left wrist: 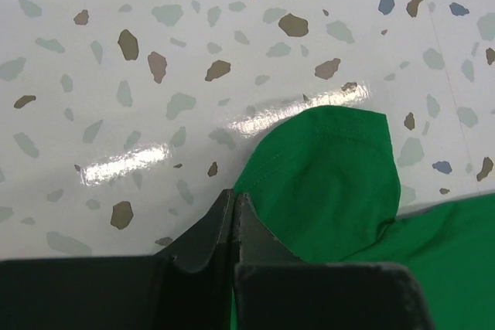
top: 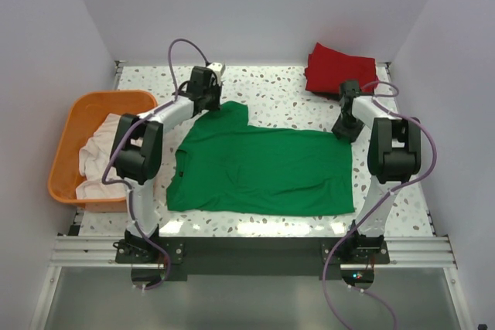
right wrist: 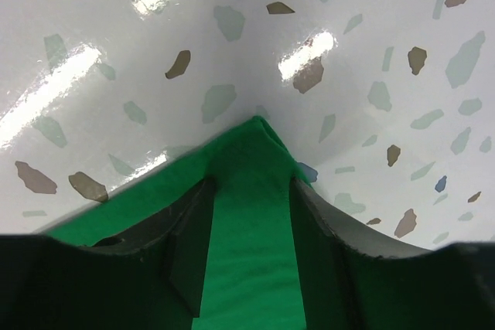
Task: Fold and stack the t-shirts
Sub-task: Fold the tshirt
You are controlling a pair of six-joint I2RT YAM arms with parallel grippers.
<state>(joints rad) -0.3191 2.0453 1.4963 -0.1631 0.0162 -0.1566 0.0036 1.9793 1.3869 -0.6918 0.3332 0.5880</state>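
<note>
A bright green t-shirt (top: 263, 168) lies spread flat in the middle of the table. My left gripper (top: 214, 104) is at its far left sleeve (left wrist: 325, 175). In the left wrist view that gripper (left wrist: 234, 195) is shut, the sleeve's hem running into its tips. My right gripper (top: 344, 130) is at the shirt's far right corner (right wrist: 255, 141). In its wrist view the right gripper (right wrist: 251, 183) stands part open, with green cloth filling the gap between its fingers. A folded red t-shirt (top: 336, 71) lies at the back right. An off-white t-shirt (top: 99, 152) sits crumpled in the basket.
An orange plastic basket (top: 73, 117) stands at the table's left edge. White walls close in the left, back and right sides. Bare speckled tabletop (top: 271, 86) shows behind the green shirt.
</note>
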